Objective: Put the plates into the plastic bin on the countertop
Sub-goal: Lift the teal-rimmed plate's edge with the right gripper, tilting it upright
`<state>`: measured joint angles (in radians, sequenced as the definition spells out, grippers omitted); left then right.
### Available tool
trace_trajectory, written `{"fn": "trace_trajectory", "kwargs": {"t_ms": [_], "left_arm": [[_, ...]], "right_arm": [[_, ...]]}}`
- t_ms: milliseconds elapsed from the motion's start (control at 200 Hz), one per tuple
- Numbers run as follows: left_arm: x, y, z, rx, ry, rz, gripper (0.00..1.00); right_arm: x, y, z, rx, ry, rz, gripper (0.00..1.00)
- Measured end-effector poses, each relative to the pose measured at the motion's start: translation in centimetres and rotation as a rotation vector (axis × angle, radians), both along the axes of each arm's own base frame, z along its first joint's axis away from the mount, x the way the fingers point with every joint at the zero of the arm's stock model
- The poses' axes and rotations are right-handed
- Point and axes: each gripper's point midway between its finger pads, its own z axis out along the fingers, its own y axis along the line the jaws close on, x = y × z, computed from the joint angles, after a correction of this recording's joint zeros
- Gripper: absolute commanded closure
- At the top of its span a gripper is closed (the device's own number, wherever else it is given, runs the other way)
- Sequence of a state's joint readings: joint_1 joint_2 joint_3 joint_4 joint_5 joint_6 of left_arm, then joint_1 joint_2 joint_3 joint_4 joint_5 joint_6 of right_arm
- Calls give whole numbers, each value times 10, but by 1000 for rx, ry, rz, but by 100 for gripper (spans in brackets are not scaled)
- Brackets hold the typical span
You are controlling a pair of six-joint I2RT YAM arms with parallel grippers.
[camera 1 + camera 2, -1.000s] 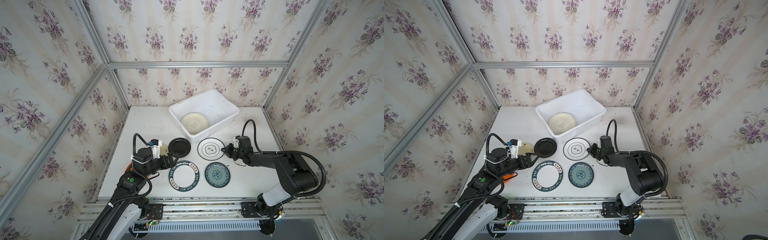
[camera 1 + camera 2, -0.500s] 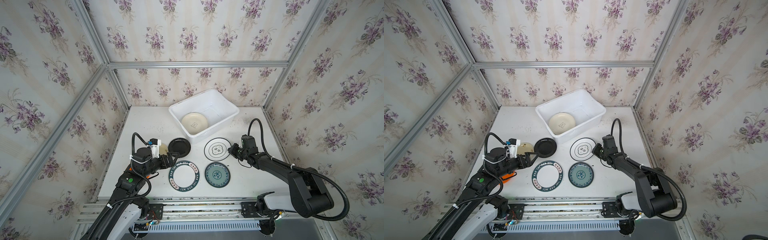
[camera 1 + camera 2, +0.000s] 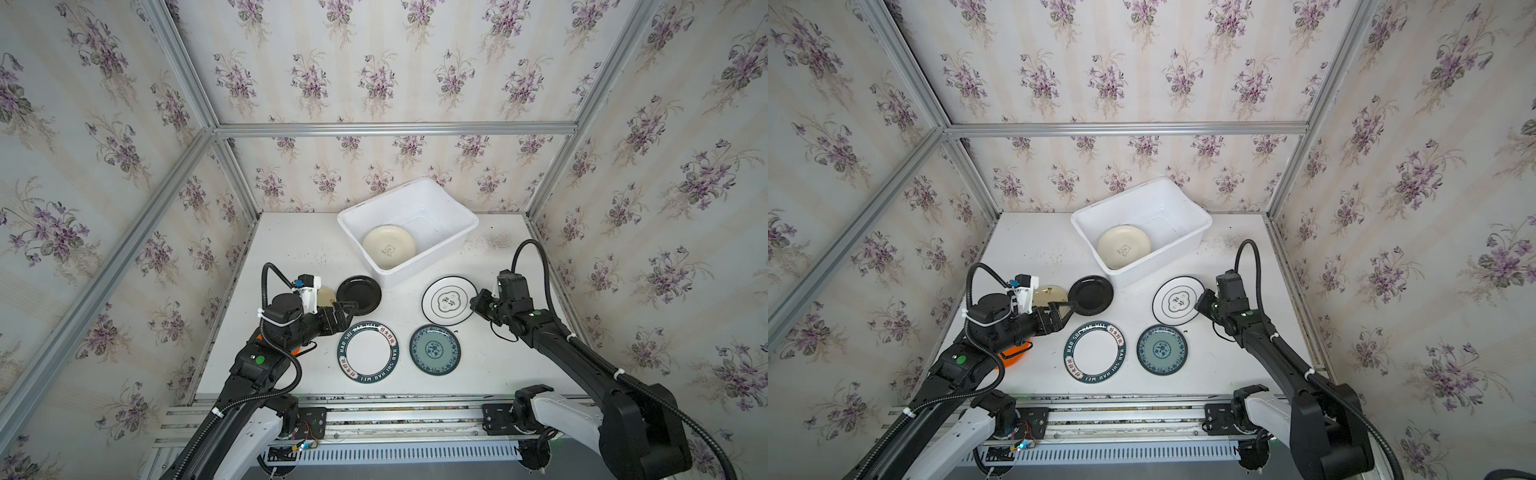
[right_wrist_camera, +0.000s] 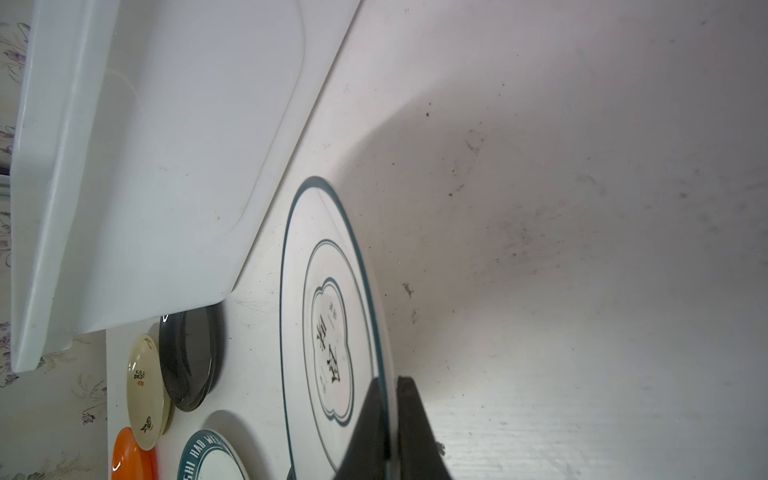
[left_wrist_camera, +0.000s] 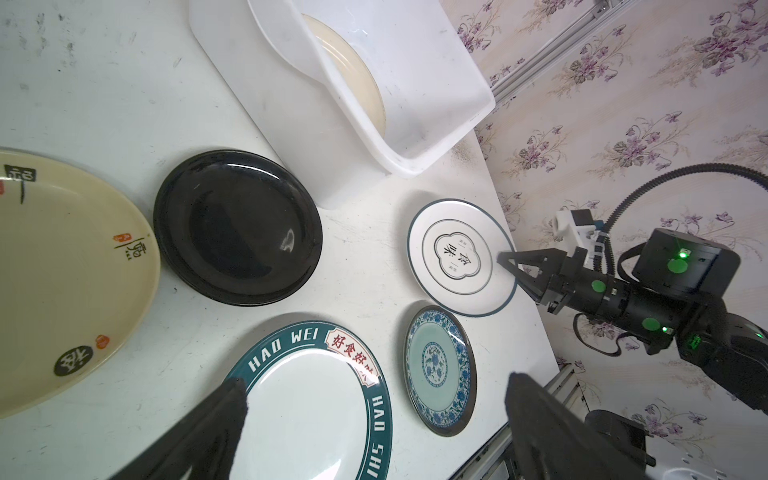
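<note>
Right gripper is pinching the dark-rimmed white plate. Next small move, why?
Probably lift the right gripper up: it is shut on the rim of the round white plate with a thin dark edge, low beside the white plastic bin, whose wall it must clear.

A cream plate [image 3: 1123, 247] lies inside the white plastic bin [image 3: 1175, 208]. Just in front of the bin sit a black plate [image 3: 1091, 295] and a white dark-rimmed plate [image 3: 1178, 300], whose right edge the right gripper [image 3: 1198, 305] meets. Farther out from the bin lie a teal-lettered plate [image 3: 1095, 352] and a teal-patterned plate [image 3: 1161, 349]. The left gripper [image 3: 1068, 313], jaws spread, hangs by the black plate.
</note>
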<state>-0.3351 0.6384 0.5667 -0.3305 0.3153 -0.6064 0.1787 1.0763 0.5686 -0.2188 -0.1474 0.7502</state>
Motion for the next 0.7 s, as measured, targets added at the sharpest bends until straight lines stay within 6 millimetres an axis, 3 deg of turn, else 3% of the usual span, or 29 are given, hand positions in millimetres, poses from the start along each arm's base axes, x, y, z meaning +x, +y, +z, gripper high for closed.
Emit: {"fn": "trace_trajectory", "kwargs": {"t_ms": [320,545,700], "left_arm": [[6,0,0,11,8,8,1],[11,-1,3,8,-11,15,1],[17,-2,0,12,-2,18,1]], "right_arm": [[-16,-16,17,-21,-9,-12,100],[-13,-10,57,-15,-66,49,100],[-18,-6,73,3,-88,72,100]]}}
